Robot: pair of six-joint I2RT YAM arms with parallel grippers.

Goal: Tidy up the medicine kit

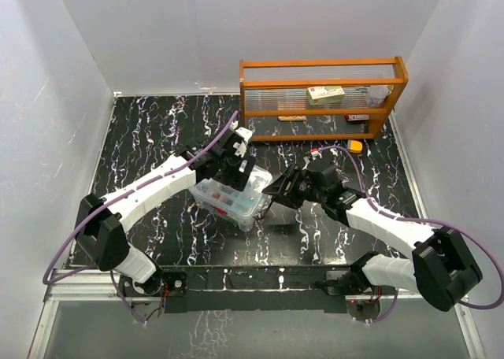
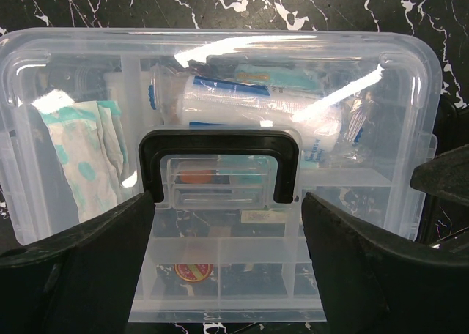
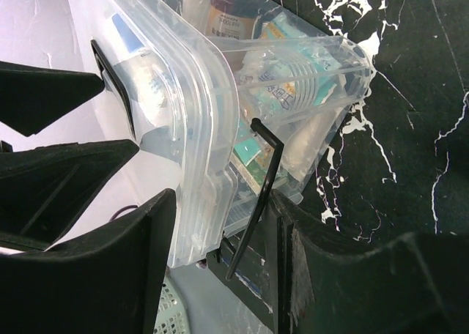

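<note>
From above, the clear plastic medicine kit box (image 1: 236,205) sits in the middle of the black marble-look table (image 1: 157,138), between the two arms. The left gripper (image 1: 236,170) hangs over its top. The right gripper (image 1: 276,192) comes at its right end. This is likely so one can work the lid while the other keeps the box from sliding. Behind them, well apart, stands the orange wooden rack (image 1: 323,64) with a small pale box (image 1: 326,94) on its shelf. A little yellow thing (image 1: 356,146) lies near the right arm. None of these blocks the way. In the left wrist view, the clear lid (image 2: 73,63) covers the kit. The left gripper is wide open, with the dark handle (image 2: 218,140) between its fingers (image 2: 73,268), and it seems to hold nothing. Under the lid lie a white and green packet (image 2: 80,158) and a white roll (image 2: 242,99). In the right wrist view, the right gripper is partly open at the end of the kit. A thin dark bent strip (image 3: 259,202) is between the gripper's fingertips.
</note>
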